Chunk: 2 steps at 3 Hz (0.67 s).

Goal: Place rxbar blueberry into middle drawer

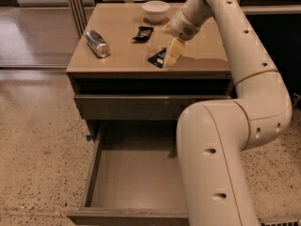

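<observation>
The rxbar blueberry point(157, 58), a flat black bar with a white label patch, lies on the tan cabinet top point(127, 60) near its front edge. My gripper point(173, 53) points down at the bar's right end and hides that end. I cannot tell if it touches the bar. The middle drawer point(136, 178) is pulled wide open below, with a bare grey floor and nothing in it. My arm's big lower segment point(214, 168) hides the drawer's right side.
A silver can point(97, 43) lies on the top's left side. A small black packet point(143, 32) and a white bowl point(155, 8) sit at the back. A shut grey drawer front point(131, 107) sits above the open drawer. Speckled floor lies to the left.
</observation>
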{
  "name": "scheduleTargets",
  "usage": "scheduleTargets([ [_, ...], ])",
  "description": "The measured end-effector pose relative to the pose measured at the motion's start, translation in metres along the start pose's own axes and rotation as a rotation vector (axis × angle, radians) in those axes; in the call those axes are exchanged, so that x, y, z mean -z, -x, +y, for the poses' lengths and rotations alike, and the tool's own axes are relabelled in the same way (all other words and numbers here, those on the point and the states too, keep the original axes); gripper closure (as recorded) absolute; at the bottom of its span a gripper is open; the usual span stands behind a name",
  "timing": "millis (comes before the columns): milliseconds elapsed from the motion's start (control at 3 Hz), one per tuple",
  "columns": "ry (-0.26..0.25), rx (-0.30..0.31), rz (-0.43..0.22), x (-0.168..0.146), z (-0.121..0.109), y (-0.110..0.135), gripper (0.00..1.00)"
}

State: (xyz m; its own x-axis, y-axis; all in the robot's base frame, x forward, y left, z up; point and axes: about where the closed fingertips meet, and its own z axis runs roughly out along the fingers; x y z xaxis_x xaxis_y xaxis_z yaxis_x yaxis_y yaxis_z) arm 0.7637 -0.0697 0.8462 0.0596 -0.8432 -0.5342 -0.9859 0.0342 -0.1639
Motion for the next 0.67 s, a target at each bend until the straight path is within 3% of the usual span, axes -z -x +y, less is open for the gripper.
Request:
scheduleTargets([
  [667, -0.018, -0.034, -0.02, -0.0091, -0.0075, -0.0066, 0.0],
])
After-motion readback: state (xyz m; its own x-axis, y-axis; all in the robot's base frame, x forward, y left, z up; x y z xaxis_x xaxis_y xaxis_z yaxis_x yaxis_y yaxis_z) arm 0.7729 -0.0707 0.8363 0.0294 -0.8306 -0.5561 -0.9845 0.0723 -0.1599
